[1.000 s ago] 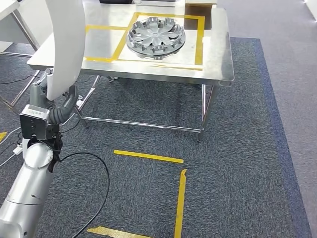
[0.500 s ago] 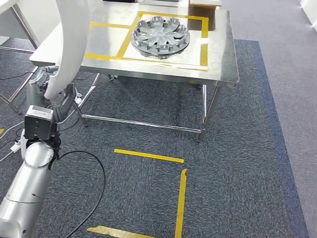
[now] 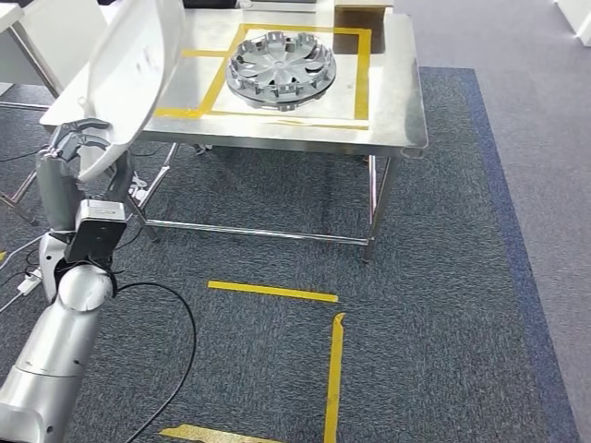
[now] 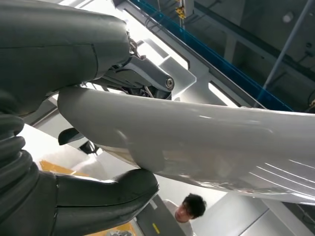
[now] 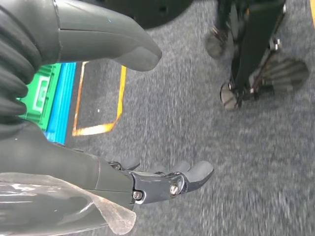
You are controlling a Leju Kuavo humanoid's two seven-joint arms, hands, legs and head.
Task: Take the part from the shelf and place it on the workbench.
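Observation:
A large white curved part (image 3: pixel 132 69) is gripped at its lower edge by my left hand (image 3: pixel 69 161), raised at the near left corner of the steel workbench (image 3: pixel 391 101). The part slants up and toward the bench, overlapping its left end in the head view. In the left wrist view the part (image 4: pixel 208 137) runs between the thumb and the darker fingers of my left hand (image 4: pixel 74 54). My right hand (image 5: pixel 55 162) hangs over the grey carpet with fingers apart and nothing in it.
A silver hubcap (image 3: pixel 281 69) lies inside a yellow tape square on the workbench. Yellow tape lines (image 3: pixel 334 351) mark the carpet in front. A black cable (image 3: pixel 185 355) loops on the floor by my left arm. A person (image 4: pixel 189 209) stands beyond the part.
My left hand has risen and the white part has tipped from upright to slanting toward the bench. The whole head picture has shifted a little.

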